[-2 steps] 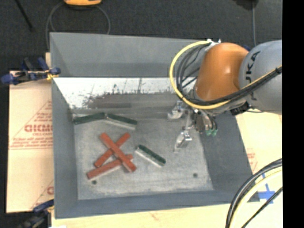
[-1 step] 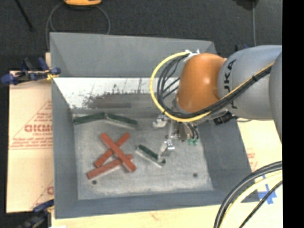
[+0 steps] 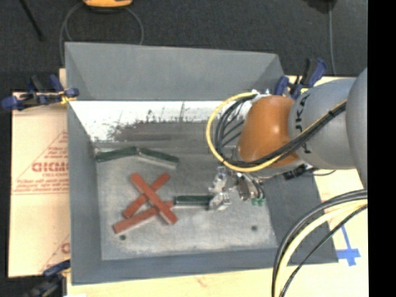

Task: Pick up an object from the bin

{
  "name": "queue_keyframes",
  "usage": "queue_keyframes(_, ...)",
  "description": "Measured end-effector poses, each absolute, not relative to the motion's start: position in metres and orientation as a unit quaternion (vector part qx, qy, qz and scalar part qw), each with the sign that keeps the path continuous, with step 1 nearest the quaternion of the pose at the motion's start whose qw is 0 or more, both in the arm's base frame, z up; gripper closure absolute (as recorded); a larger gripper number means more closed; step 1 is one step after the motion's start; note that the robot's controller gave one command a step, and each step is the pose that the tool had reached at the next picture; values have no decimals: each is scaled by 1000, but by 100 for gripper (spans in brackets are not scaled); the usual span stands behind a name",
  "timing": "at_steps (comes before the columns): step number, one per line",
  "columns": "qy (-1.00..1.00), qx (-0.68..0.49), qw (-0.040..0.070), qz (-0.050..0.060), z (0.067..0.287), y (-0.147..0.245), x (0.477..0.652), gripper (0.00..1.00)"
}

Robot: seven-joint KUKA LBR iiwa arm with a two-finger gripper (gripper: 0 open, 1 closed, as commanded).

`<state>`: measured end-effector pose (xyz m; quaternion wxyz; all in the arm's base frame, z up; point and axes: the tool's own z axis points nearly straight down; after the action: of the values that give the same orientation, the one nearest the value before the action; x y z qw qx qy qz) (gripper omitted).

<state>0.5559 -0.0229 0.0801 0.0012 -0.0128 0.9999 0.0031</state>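
Grey metal bin, sloped walls, flat floor scuffed and speckled; dark scratch marks are seen on the far wall.

Near the floor's far-left corner, two dark green bars are laid end to end along the foot of the far wall, both flat, thin and rigid-looking (probably slid down the slope and stopped there).

Toward the floor's left-centre, three red-brown bars are piled crosswise: two form an X and a third is tucked at the near-left end. Matte surfaces, squared edges, wood or plastic cannot be told. Because they overlap, a clean pick of one is judged awkward.

Just right of that pile, a short dark green bar lies alone and flat on the floor's middle, clear of the red ones by a small gap. It is judged the likeliest thing to be picked, since it is the one nearest the hand.

The hand is placed at this bar's right end, low over the floor; contact cannot be confirmed. Whether the hand is spread or pressed together cannot be told. Nothing is seen lifted.

Above it, toward the bin's right wall, the glossy orange cover and looped cables are carried on the arm.
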Motion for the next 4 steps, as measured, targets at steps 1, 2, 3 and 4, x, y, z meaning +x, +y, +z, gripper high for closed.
queue_keyframes(1, 1000, -13, 1, 3, 80, -23, 556, 100)
queue_keyframes(2, 1000, -10, 2, 0, 172, -30, 565, 100)
queue_keyframes(3, 1000, -10, 2, 0, 172, -30, 565, 100)
queue_keyframes(4, 1000, -14, 2, -1, 195, -34, 562, 100)
